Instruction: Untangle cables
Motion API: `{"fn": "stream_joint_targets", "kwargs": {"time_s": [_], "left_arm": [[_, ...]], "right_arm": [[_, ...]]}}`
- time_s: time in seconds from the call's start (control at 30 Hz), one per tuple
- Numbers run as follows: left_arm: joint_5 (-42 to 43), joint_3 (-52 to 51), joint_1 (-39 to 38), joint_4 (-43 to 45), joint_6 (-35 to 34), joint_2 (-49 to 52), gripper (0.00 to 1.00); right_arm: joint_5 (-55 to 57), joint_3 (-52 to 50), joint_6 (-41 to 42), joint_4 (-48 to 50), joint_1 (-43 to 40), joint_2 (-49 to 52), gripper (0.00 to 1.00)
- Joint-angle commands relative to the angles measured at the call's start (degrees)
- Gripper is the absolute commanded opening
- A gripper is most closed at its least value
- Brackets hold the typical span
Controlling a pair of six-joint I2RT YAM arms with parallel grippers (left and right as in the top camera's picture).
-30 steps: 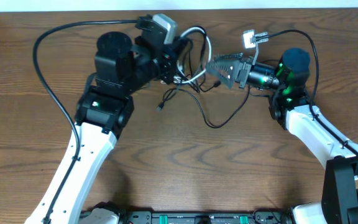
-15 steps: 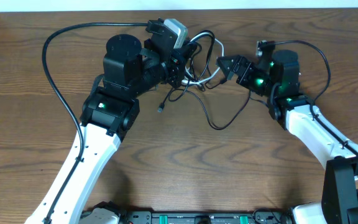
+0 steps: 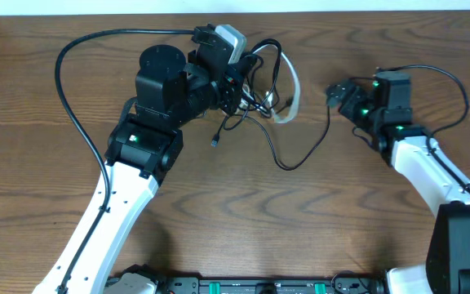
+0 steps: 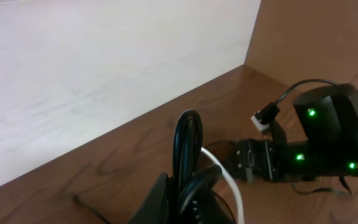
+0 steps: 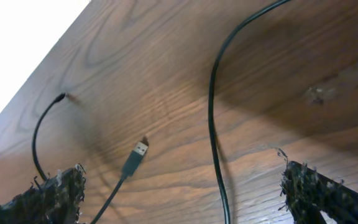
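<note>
My left gripper (image 3: 237, 82) is shut on the tangle of cables (image 3: 259, 102) at the back middle of the table. In the left wrist view the left gripper (image 4: 188, 202) pinches a black cable loop (image 4: 188, 134), and the white cable (image 4: 229, 180) curves past it. The white cable (image 3: 290, 90) loops out to the right of the tangle. One black cable (image 3: 288, 163) trails forward and up toward my right gripper (image 3: 334, 92). My right gripper (image 5: 182, 177) is open and empty. That black cable (image 5: 215, 124) and a USB plug (image 5: 138, 152) lie on the table below it.
A loose black plug end (image 3: 215, 140) lies in front of the tangle. The left arm's thick black cable (image 3: 68, 90) arcs over the table's back left. The white wall edge (image 3: 341, 6) runs along the back. The right arm (image 4: 328, 143) shows in the left wrist view.
My right gripper has pulled back to the right, away from the tangle, and now stands open. The white loop has swung out to the right. The left gripper shifted slightly right, then held still.
</note>
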Motion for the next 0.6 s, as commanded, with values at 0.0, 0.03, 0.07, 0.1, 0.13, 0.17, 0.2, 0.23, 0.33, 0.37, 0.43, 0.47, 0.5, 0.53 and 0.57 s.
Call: {"fn": "stream_joint_targets", "kwargs": {"time_s": [0.0, 0.03, 0.07, 0.1, 0.13, 0.17, 0.2, 0.23, 0.33, 0.37, 0.43, 0.47, 0.5, 0.53, 0.57], "left_arm": [[-0.8, 0.7, 0.0, 0.4, 1.0, -0.1, 0.08], [-0.8, 0.7, 0.0, 0.4, 1.0, -0.1, 0.08], [-0.8, 0.7, 0.0, 0.4, 1.0, -0.1, 0.07], [-0.8, 0.7, 0.0, 0.4, 1.1, -0.1, 0.08], [-0.8, 0.7, 0.0, 0.4, 1.0, -0.1, 0.08], [-0.8, 0.7, 0.0, 0.4, 1.1, -0.1, 0.08], [-0.8, 0.7, 0.0, 0.4, 1.0, -0.1, 0.08], [-0.8, 0.7, 0.0, 0.3, 1.0, -0.1, 0.08], [-0.8, 0.7, 0.0, 0.3, 1.0, -0.1, 0.08], [-0.8, 0.7, 0.0, 0.3, 1.0, -0.1, 0.08], [-0.8, 0.7, 0.0, 0.2, 1.0, -0.1, 0.08], [-0.8, 0.7, 0.0, 0.0, 1.0, -0.1, 0.08], [-0.8, 0.7, 0.0, -0.3, 1.0, -0.1, 0.08], [-0.8, 0.7, 0.0, -0.5, 1.0, -0.1, 0.08], [-0.8, 0.7, 0.0, -0.7, 1.0, -0.1, 0.08]], "right_arm": [[-9.2, 0.2, -5.1, 0.5, -1.1, -0.2, 0.99], [-12.8, 0.2, -7.4, 1.0, -1.1, -0.2, 0.99], [-17.8, 0.2, -10.1, 2.0, -1.0, -0.2, 0.99], [-22.4, 0.2, -12.6, 3.2, -0.9, -0.2, 0.99], [-26.5, 0.2, -14.6, 4.3, -0.8, -0.2, 0.99], [-34.1, 0.2, -17.6, 6.8, -0.8, -0.2, 0.99], [-37.0, 0.2, -18.4, 7.9, -0.8, -0.2, 0.99], [-41.9, 0.2, -19.3, 10.3, -0.6, -0.2, 0.99], [-49.5, 0.2, -19.8, 16.2, -0.3, -0.2, 0.99], [-50.8, 0.2, -19.8, 17.8, -0.1, -0.2, 0.99], [-52.7, 0.2, -19.7, 20.8, 0.3, -0.2, 0.99], [-52.8, 0.2, -19.6, 21.6, 0.7, -0.2, 0.99], [-52.8, 0.2, -19.1, 22.3, 1.0, -0.2, 0.99], [-52.8, 0.2, -19.0, 22.8, 1.4, -0.2, 0.99], [-52.8, 0.2, -18.8, 23.2, 2.0, -0.2, 0.99]]}}
